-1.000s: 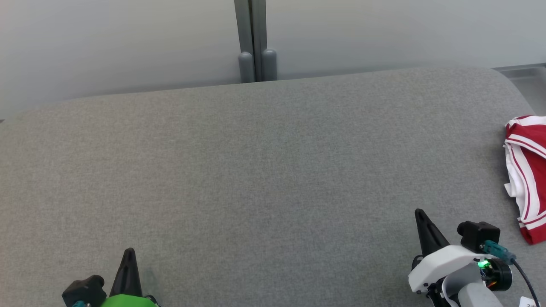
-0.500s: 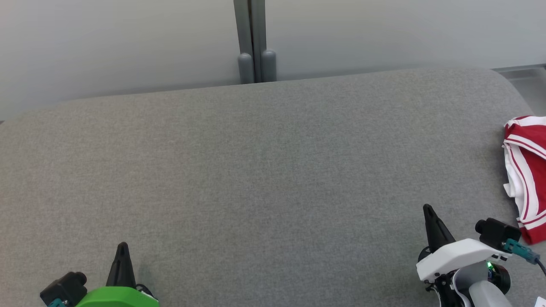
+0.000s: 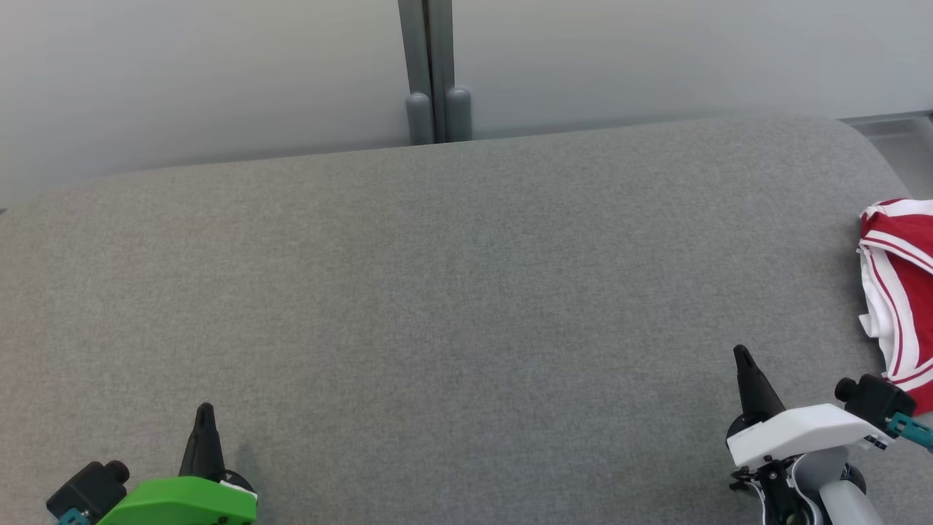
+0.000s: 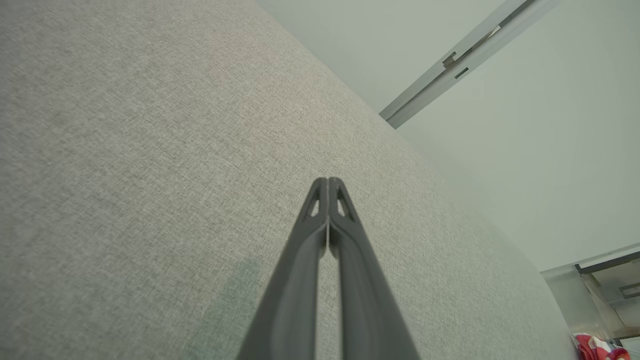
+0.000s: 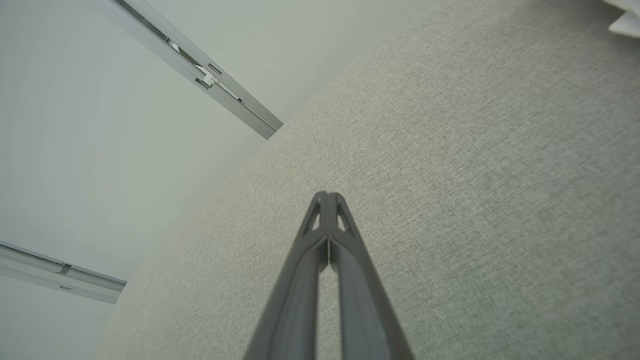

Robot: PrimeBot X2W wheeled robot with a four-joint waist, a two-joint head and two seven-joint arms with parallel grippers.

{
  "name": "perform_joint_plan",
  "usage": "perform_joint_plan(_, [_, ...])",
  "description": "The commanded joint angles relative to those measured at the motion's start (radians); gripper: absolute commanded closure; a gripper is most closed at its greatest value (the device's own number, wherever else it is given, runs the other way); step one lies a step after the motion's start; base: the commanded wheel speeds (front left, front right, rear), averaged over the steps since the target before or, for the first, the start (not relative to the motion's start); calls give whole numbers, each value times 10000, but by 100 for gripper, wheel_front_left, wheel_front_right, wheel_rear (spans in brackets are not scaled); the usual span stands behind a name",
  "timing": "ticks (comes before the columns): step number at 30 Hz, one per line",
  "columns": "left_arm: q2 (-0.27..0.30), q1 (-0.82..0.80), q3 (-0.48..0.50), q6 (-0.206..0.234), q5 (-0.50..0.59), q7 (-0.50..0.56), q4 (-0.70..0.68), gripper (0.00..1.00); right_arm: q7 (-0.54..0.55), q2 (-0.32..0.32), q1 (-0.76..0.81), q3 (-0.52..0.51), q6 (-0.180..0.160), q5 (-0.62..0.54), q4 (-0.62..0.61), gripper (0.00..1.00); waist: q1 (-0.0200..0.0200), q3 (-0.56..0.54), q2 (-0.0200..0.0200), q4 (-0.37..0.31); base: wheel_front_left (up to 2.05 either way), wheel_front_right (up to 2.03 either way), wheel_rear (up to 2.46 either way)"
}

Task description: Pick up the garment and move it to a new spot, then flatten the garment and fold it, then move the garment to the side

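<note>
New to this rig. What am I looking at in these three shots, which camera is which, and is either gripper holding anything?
This is a wheeled robot with two arms. The wide picture comes from a camera on its head, looking down at a grey fabric-covered surface. The left gripper, on the green housing, is at the lower left. The right gripper, on the white housing, is at the lower right. The other two pictures come from cameras on the wrists, each looking along its own arm's two dark fingers. In both, the fingers are pressed together with nothing between them, so both grippers are shut and empty. A red and white striped garment lies folded at the far right of the surface, apart from both grippers. A grey post stands behind the surface.
</note>
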Motion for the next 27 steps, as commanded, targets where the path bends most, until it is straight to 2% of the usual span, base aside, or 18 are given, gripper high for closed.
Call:
perform_joint_plan(1, [64,-292,63,-36,-334,70,-168,100,81,-63,-31,-52,-4,373,-210,100,0,-3,0,-1,0,0,0])
perform_joint_plan(27, [87,-602,251,-98,-3526,912,-457,100,913,-96,143,-329,-6,3602,-811,100,0,-69,0,-27,0,0,0])
